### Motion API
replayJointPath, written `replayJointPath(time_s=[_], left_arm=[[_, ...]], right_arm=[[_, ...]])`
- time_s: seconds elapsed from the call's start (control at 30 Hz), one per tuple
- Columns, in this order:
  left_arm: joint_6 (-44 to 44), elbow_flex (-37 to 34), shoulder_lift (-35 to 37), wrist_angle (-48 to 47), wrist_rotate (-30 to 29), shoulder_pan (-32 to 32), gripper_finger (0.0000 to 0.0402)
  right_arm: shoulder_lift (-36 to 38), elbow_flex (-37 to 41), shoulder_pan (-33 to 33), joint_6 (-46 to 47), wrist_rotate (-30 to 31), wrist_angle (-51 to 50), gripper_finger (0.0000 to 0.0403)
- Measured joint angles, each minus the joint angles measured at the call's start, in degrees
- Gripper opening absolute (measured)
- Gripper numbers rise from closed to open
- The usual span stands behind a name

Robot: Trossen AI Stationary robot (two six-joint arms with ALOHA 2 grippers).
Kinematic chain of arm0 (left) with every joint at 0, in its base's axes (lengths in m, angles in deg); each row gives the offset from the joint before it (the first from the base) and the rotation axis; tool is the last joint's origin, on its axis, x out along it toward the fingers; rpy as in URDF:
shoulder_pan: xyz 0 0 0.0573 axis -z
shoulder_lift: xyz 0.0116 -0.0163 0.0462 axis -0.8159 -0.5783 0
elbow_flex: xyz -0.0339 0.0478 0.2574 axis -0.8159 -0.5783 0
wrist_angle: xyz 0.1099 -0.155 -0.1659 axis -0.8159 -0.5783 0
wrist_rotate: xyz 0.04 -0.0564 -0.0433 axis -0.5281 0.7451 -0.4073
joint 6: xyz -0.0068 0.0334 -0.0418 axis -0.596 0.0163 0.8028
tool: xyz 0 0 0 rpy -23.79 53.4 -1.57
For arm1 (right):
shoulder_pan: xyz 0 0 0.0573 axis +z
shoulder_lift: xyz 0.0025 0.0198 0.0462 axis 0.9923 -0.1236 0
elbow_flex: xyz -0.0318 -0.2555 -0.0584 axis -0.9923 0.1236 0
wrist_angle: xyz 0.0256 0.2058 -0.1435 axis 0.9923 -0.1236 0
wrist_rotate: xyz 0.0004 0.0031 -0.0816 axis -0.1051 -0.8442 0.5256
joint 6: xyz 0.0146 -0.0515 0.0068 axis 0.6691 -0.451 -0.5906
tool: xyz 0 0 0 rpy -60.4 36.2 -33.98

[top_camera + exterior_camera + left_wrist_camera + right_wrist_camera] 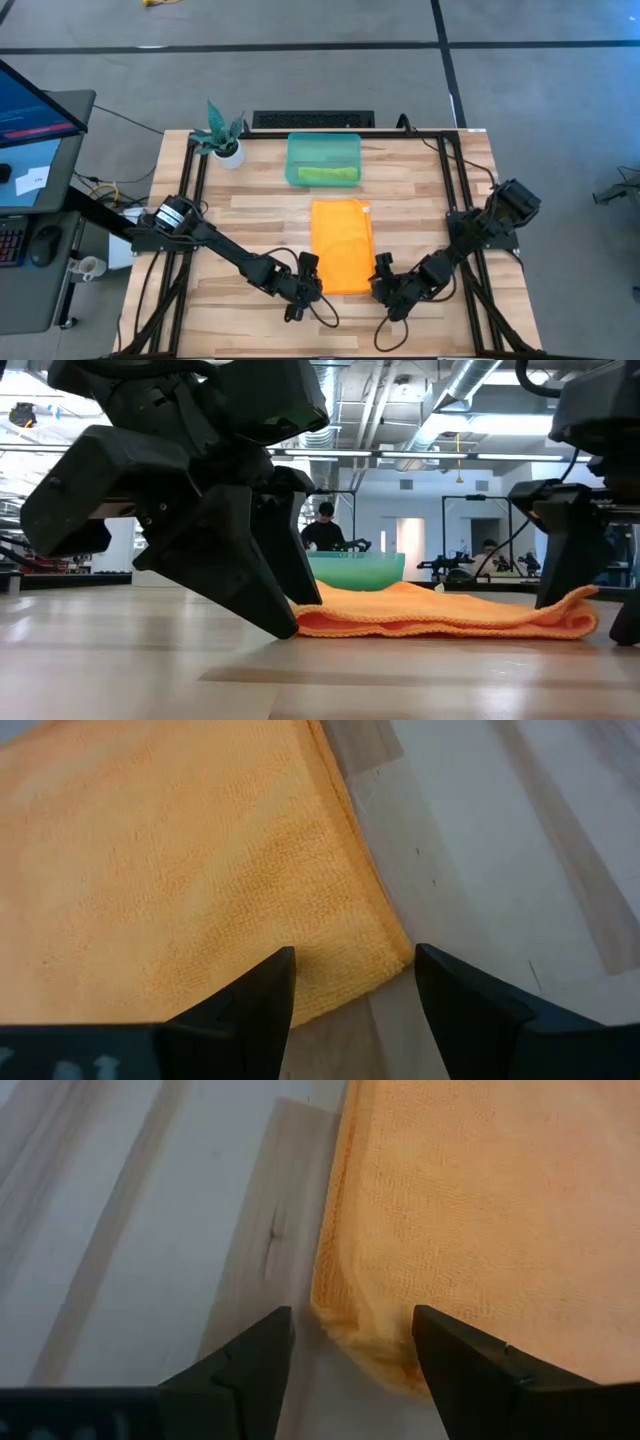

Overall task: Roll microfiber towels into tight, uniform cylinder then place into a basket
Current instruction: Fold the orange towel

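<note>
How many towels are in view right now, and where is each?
2. The orange towel lies flat on the table between both claws' open fingers. The green towel sits rolled inside the basket. Others could be hidden beneath it.

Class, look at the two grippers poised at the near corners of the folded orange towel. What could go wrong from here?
1. The left gripper and right gripper stand open, each at a near corner of the orange towel. Uneven pinches might skew the roll.
2. The towel is folded in layers; a gripper may catch only the top layers, leaving a loose roll.
3. The basket already holds a green towel, so room may be tight.
</note>
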State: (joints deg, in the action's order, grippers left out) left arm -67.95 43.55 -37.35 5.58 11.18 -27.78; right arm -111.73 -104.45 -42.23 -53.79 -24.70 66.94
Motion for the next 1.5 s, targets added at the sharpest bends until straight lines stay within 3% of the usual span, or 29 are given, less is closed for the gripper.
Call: replayJointPath(time_s=[0.2,0.37,0.6,0.83,0.97,1.5], left_arm=[[0.0,0.0,0.0,-0.1,-0.3,0.0,0.0199],[0.0,0.0,0.0,-0.2,-0.3,0.0,0.0182],[0.0,-0.1,0.0,-0.3,0.2,-0.1,0.0108],[-1.6,-0.1,0.0,0.4,0.1,-0.1,0.0034],[-1.6,-0.1,0.0,1.1,0.1,0.0,0.0004],[1.6,0.7,0.0,2.2,-4.2,4.5,0.0]], right_arm=[[-0.5,0.0,-0.8,-0.3,-0.5,1.0,0.023],[-0.5,-0.2,-1.3,0.1,-1.3,0.2,0.0183],[-0.6,-0.2,-1.3,0.1,-1.7,0.1,0.0079],[-0.7,-0.8,-1.4,0.0,-1.6,-0.9,0.0015],[-0.8,-2.0,-1.5,0.0,-1.6,-2.4,0.0007],[-0.9,-8.8,1.4,2.2,-2.0,-7.8,0.0014]])
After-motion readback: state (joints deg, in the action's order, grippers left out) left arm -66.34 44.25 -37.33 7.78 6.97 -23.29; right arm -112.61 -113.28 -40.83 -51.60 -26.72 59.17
